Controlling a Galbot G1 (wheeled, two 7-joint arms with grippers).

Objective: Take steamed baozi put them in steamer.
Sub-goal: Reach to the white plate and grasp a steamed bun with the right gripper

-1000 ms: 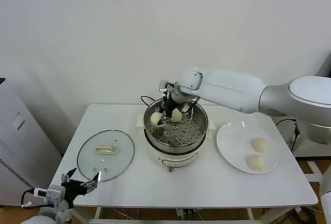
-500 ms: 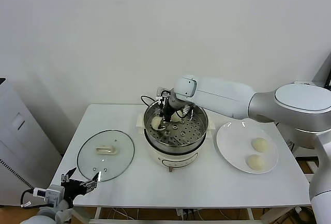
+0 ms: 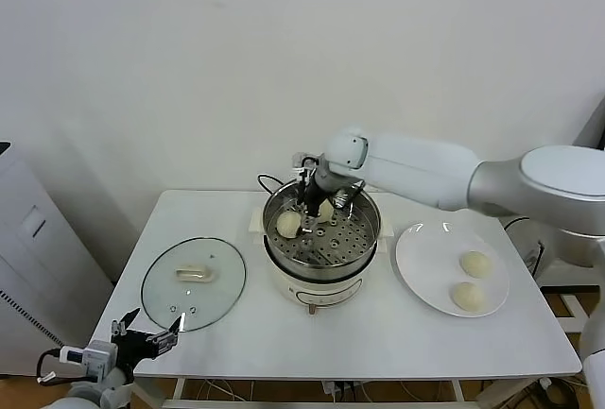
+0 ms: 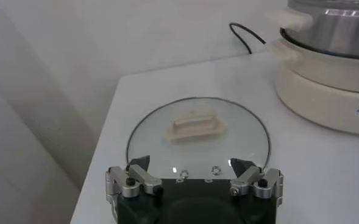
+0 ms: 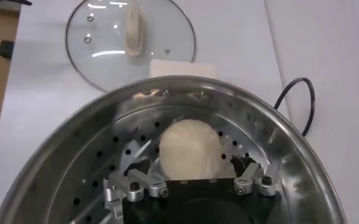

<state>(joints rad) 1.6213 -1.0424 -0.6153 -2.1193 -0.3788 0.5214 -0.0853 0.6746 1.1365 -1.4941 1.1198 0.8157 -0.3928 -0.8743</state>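
Now | right tool (image 3: 314, 213) apart over dome-up baozi (image 5: 189, 150) in steamer (image 3: 364, 239) | left tool (image 4: 194, 181) apart, parked.

The steamer (image 3: 321, 235) is shiny perforated steel; the baozi (image 5: 188, 149) in it looks smooth, matt; beside it, the lid (image 3: 193, 282) is glossy glass.

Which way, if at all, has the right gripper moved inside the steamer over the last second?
To the right and slightly up: the right gripper is still in the steamer, near its far-left wall, beside two baozi; the arm above shifts with it.
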